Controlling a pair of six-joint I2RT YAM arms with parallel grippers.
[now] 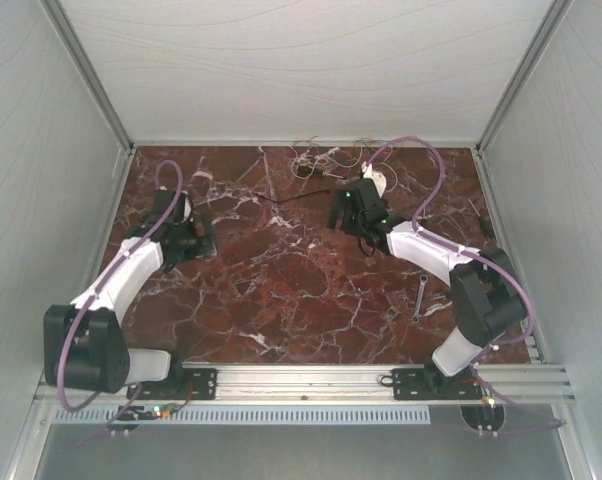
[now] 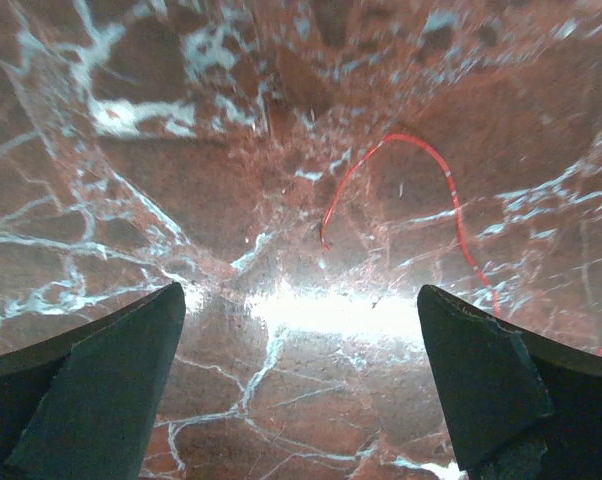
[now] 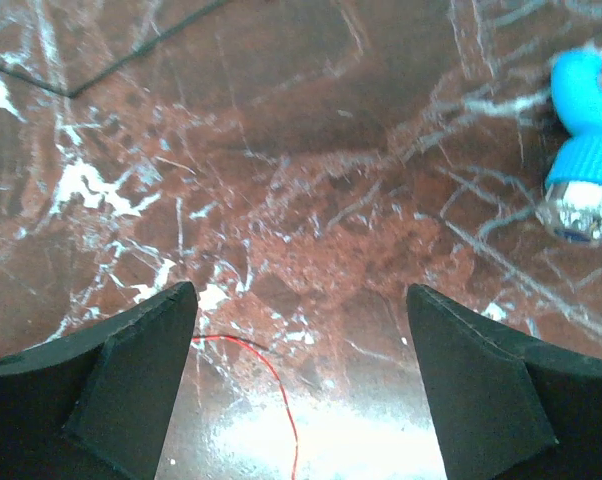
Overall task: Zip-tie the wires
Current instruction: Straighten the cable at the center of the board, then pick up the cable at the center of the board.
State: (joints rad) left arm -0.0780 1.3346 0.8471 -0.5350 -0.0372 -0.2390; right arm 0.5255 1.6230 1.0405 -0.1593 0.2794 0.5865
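Both wide open, empty: left end effector [image 2: 301, 305], right end effector [image 3: 299, 305]. Expect thread-thin, limp, slippery wires [image 1: 321, 165]; pinch bunched strands just ahead of right end effector.

No writing, label, brand, number or sign can be read anywhere. The counter [image 1: 281, 290] bears none, nor does the left hand [image 2: 301, 290] or the right hand [image 3: 301, 288]. The blue thing [image 3: 586, 150] is too blurred to show any.
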